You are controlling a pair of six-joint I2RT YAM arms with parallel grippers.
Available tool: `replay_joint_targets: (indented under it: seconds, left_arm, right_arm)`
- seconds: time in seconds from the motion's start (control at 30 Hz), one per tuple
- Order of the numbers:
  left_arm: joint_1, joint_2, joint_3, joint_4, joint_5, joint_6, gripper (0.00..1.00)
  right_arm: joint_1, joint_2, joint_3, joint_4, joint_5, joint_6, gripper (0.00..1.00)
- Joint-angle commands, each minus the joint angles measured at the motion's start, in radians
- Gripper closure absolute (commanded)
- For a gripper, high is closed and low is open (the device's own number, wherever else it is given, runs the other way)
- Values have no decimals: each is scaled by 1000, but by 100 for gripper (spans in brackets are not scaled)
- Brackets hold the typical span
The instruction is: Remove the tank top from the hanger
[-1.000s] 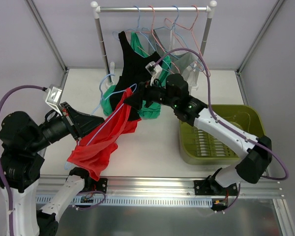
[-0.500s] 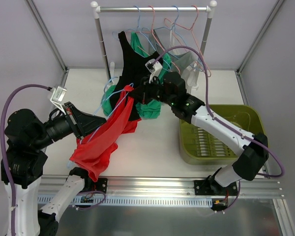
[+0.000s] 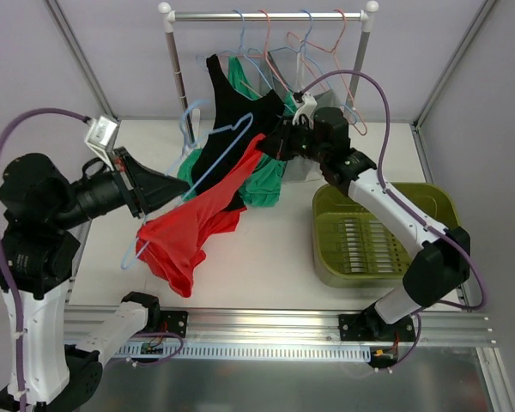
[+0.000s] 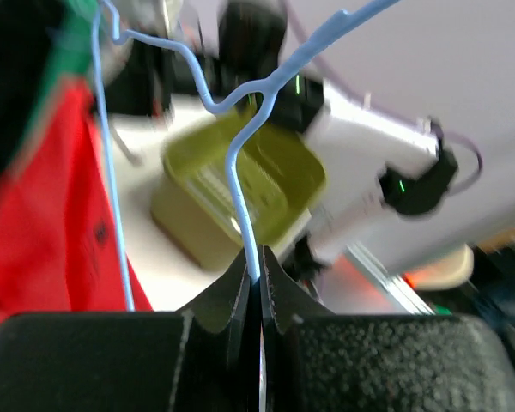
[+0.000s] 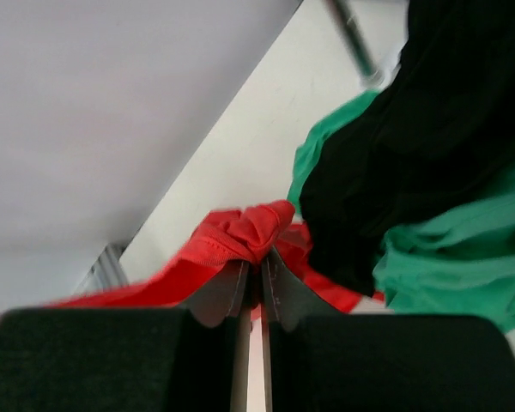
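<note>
The wrist views alone show the left jaws closed on the blue hanger [image 4: 240, 210] and the right jaws pinching a bunched edge of the red tank top [image 5: 240, 236], which stretches between them.

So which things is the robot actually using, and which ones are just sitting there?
For the job: red tank top, blue hanger, left end effector gripping the hanger, right end effector pinching the tank top.
Just around: black top, green top, clothes rail, green basket.
</note>
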Motion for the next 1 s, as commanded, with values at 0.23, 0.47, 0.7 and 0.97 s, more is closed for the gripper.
replay_joint_targets:
  seconds: [0.23,0.47,0.7,0.97]
  left_arm:
    - [-4,-48,-198,978,-408,-65,100]
    - [-2,241,-100,1281,-402,44,100]
    - [-4,377,-102,1366,-314,-63,100]
    - [-4,204,-457,1444,-454,-78,100]
  right_arm:
    - [103,-366,-374,70,-150,-35,100]
    - [121,-594,-526,-199,-147,-178,100]
    - [124,-722,-580,-315,-127,-221,100]
    - [181,-564,-552,-264,-192,-223,100]
